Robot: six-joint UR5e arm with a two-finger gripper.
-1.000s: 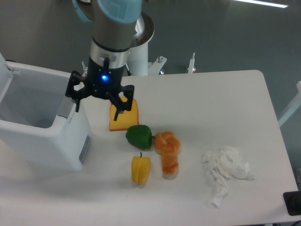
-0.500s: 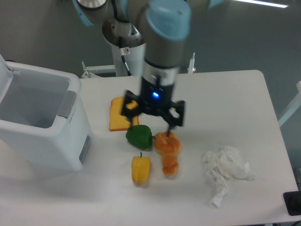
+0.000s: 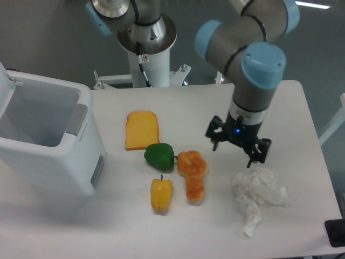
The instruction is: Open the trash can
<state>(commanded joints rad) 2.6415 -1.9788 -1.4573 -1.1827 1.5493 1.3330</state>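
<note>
The bin [image 3: 48,140] sits at the table's [image 3: 269,108] left edge, a boxy white plastic shell with rounded corners, its top open onto a shadowed interior; its left side is cut off by the frame, and its lid [image 3: 7,81] shows only as a sliver there. A grey tab [image 3: 77,120] lines its right rim. Right of it we see flat toast [image 3: 142,130], two glossy peppers [image 3: 159,156], a knobbly pastry [image 3: 193,174] and crumpled tissue [image 3: 259,194]. The gripper [image 3: 237,144] hangs spread and empty just above the tissue.
</note>
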